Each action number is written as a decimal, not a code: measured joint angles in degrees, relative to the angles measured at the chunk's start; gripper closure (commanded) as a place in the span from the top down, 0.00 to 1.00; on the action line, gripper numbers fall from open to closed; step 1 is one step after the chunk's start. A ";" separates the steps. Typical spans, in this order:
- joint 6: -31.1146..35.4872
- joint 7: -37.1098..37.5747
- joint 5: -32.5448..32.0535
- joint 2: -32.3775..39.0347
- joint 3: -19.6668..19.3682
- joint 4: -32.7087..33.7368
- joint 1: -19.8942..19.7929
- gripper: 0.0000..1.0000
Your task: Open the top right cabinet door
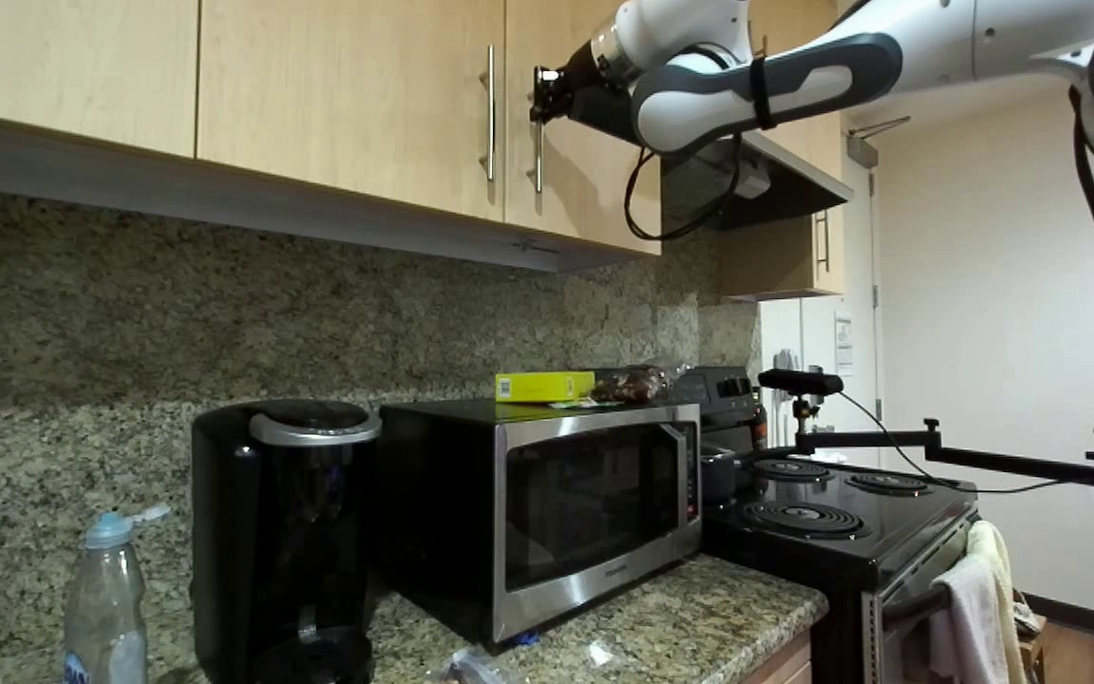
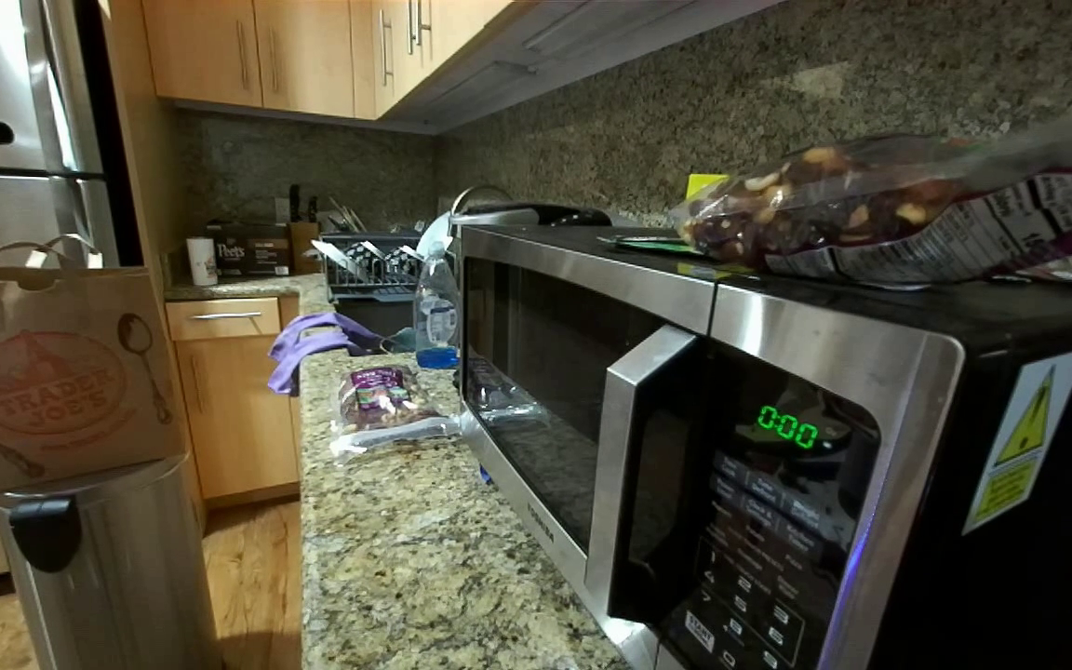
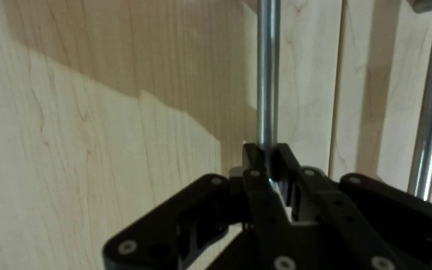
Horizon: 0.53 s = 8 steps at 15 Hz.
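Speckled stone backsplash (image 1: 129,285) and counter (image 1: 689,613) both sit below where you're working, up at the beige cabinets (image 1: 63,57). Your gripper (image 3: 268,161) is pinching the slim bar handle (image 3: 268,82), jaws pressed in from both sides, which makes sense: an upright bar suits a sideways squeeze and should hold when you pull outward. The top right cabinet door (image 1: 594,195) is right behind the gripper and looks flush with the wider door (image 1: 348,95) next to it, so I'd call the grasp done, opening not yet. You're near the upper end of the bar, with a long stretch of it running down below the gripper. The neighbour handle (image 1: 491,114) is just beside the gripper, so I'm guessing your door swings from its far edge and you've got good leverage here. Watch your arm (image 1: 813,85) though: the door probably comes toward it, so I'd pull in an arc. The microwave (image 1: 594,503) is well below the gripper with a yellow box (image 1: 545,387) parked on top, probably just spare shelf space, and I doubt either gets in the way.
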 measured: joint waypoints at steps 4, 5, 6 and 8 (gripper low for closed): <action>1.90 -0.40 1.83 -2.95 -1.29 -3.56 0.00 0.09; 2.81 -0.40 2.16 -3.93 -1.78 -4.83 0.00 0.09; 3.61 -0.40 2.41 -4.91 -2.24 -6.08 0.00 0.09; 5.15 -0.28 2.60 -7.05 -3.14 -8.69 0.00 0.09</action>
